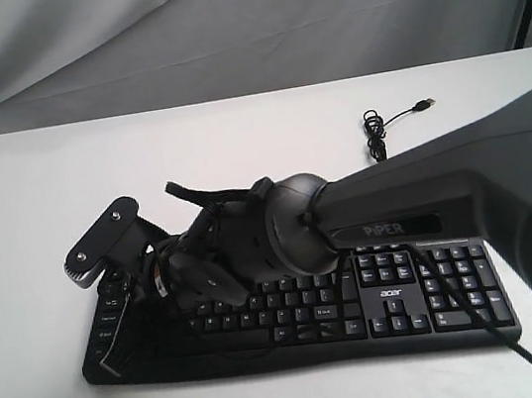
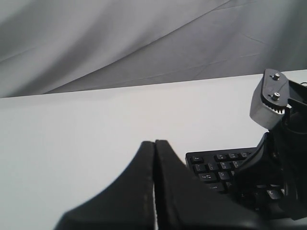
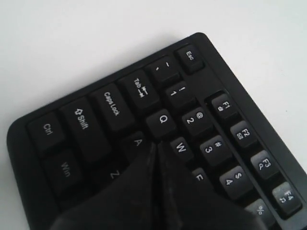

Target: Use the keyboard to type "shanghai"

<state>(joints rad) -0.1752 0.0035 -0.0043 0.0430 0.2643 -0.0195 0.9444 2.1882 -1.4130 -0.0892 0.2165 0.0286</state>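
The black keyboard (image 1: 431, 294) lies near the table's front edge, with a white acer logo by the number pad. My right arm reaches across it to its left end. The right gripper (image 3: 156, 143) is shut with nothing held, its tip low over the letter keys between A (image 3: 138, 142), Q (image 3: 164, 118) and W (image 3: 181, 147); the key under it is hidden. In the exterior view its fingers are in view just below the wrist camera mount (image 1: 103, 245). My left gripper (image 2: 154, 142) is shut and empty, over bare table left of the keyboard's Esc corner (image 2: 195, 158).
The keyboard's thin cable, coiled (image 1: 374, 133), ends in a USB plug (image 1: 424, 103) on the white table (image 1: 35, 193) behind the keyboard. A grey cloth backdrop (image 1: 220, 26) hangs behind. The right arm's body (image 1: 427, 205) covers the keyboard's middle.
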